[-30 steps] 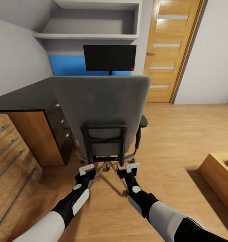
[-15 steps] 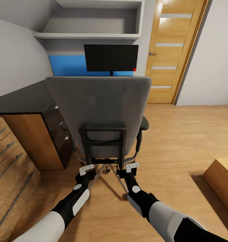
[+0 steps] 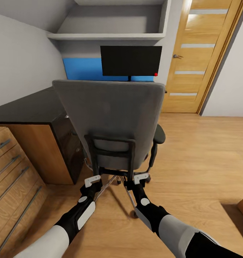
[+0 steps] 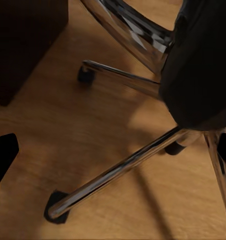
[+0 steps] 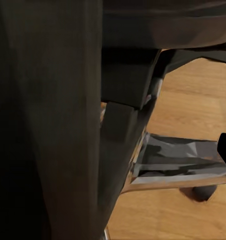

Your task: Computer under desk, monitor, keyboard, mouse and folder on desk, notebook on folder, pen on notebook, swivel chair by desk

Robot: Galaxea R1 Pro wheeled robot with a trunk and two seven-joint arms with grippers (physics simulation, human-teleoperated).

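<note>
Directly ahead, the grey upholstered swivel chair (image 3: 109, 114) faces the black bench (image 3: 28, 107) and wide black monitor (image 3: 131, 61); both claws, left (image 3: 92, 180) and right (image 3: 141, 177), reach its black frame, grip state indiscernible.

Your head view looks forward and down from behind grey upholstered swivel chair (image 3: 110, 114), toward wide black monitor (image 3: 131, 60) on long black desk (image 3: 26, 109); your left wrist view sits low and close, facing chair's chrome five-star base (image 4: 128, 162) over wooden plank floor (image 4: 88, 130); your right wrist view sits very near chair's black back frame (image 5: 48, 120); all three share chair.
</note>
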